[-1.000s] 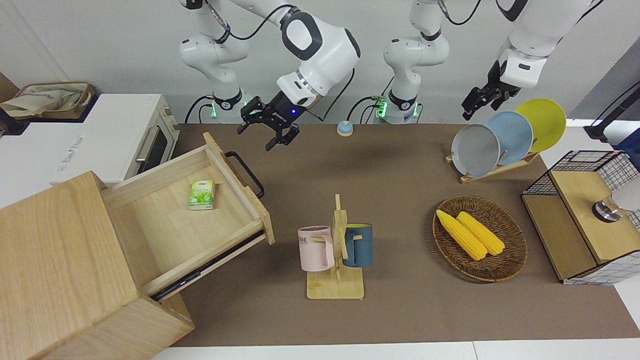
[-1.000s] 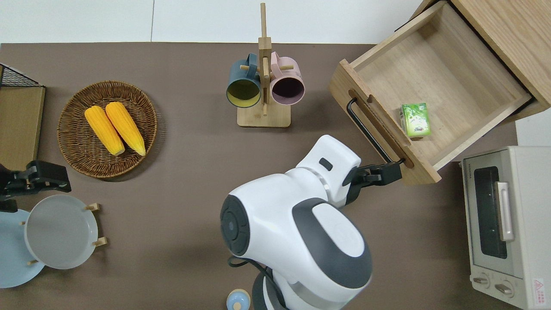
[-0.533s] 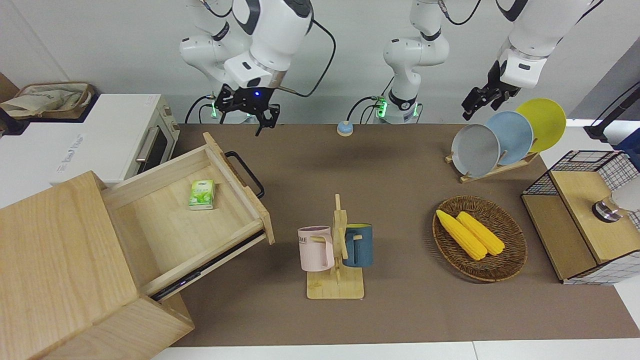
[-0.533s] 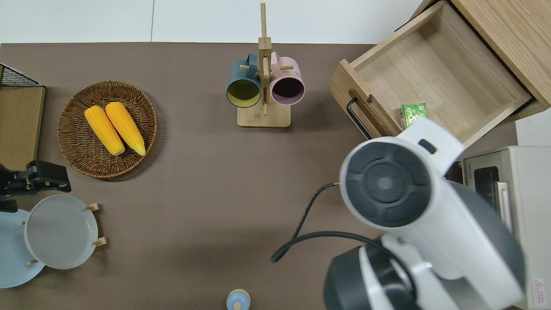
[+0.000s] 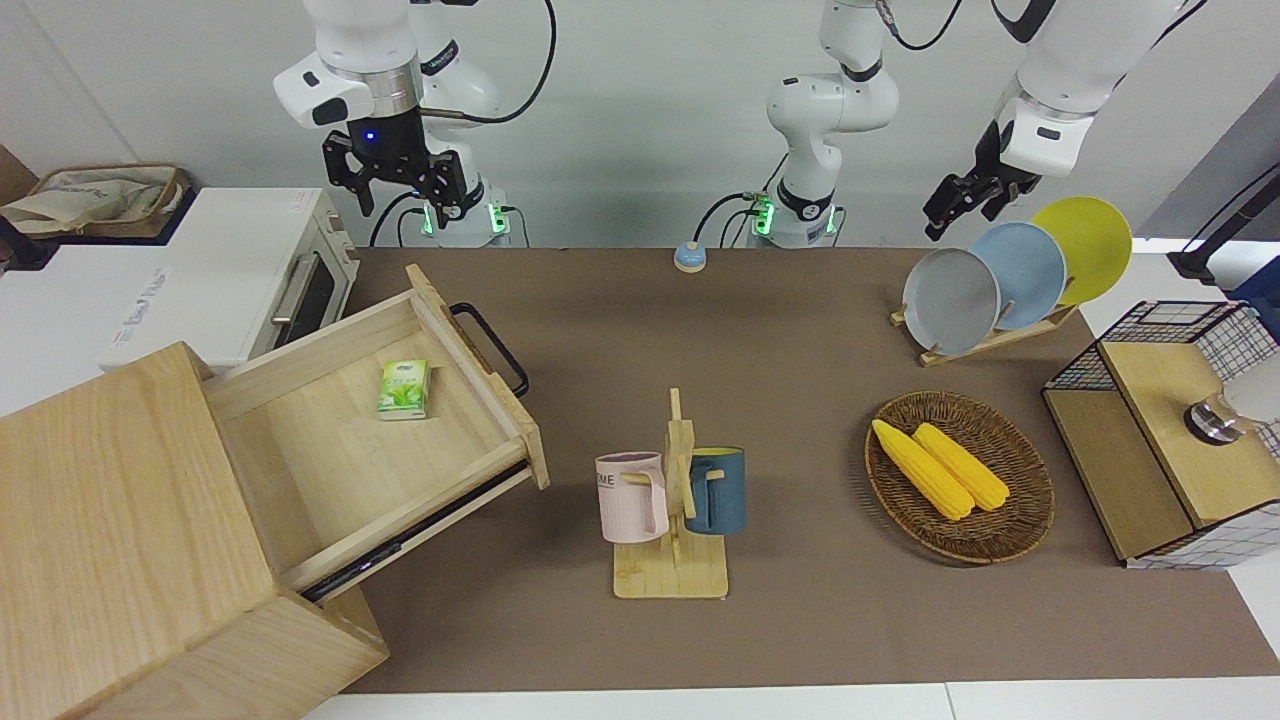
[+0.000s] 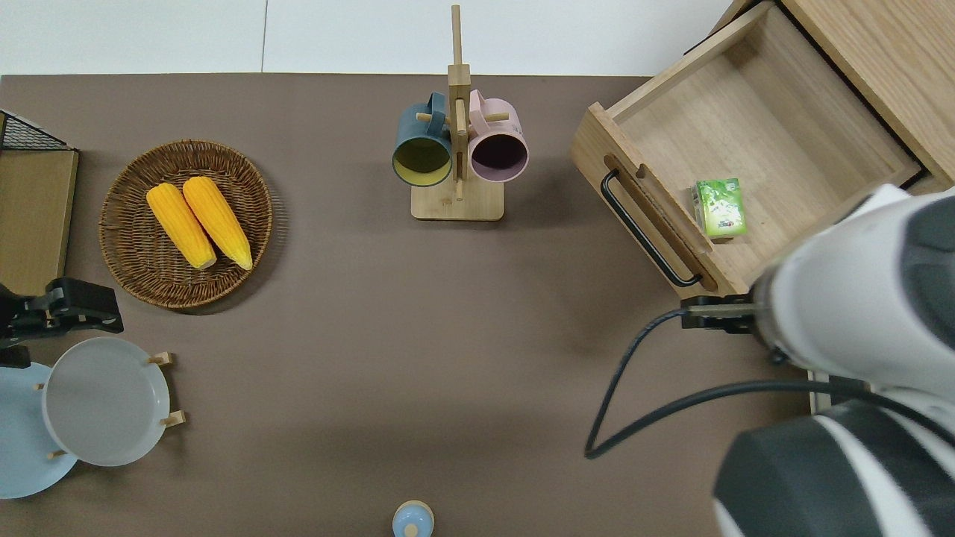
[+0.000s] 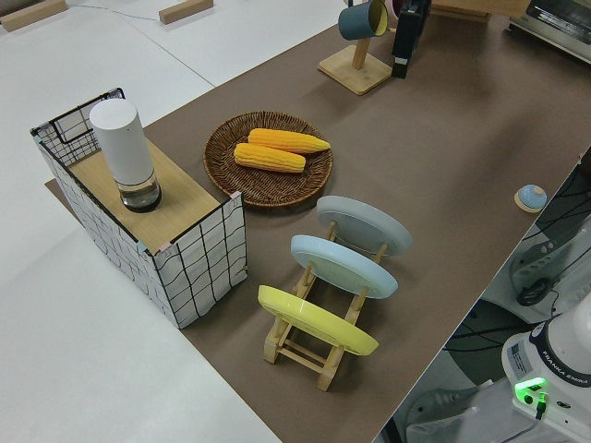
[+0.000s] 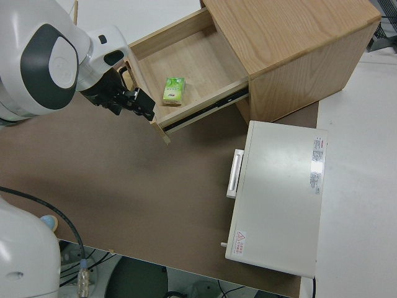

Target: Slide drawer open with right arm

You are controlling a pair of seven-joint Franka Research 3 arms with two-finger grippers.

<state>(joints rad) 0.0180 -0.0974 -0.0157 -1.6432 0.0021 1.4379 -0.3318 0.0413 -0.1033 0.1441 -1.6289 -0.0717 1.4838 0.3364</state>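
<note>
Right arm swung up off drawer handle, its fingers apart, empty, left arm parked

The wide pale-wood drawer sticks out of the big wooden box cabinet. A small green packet lies in it. The white toaster oven sits beside the cabinet, nearer the robots.

Two corn cobs were laid side by side in a wicker basket. A pink mug and a blue mug were hung on a wooden stand. Three plates were stood in a rack, and a white toaster oven was set at the counter's edge.
</note>
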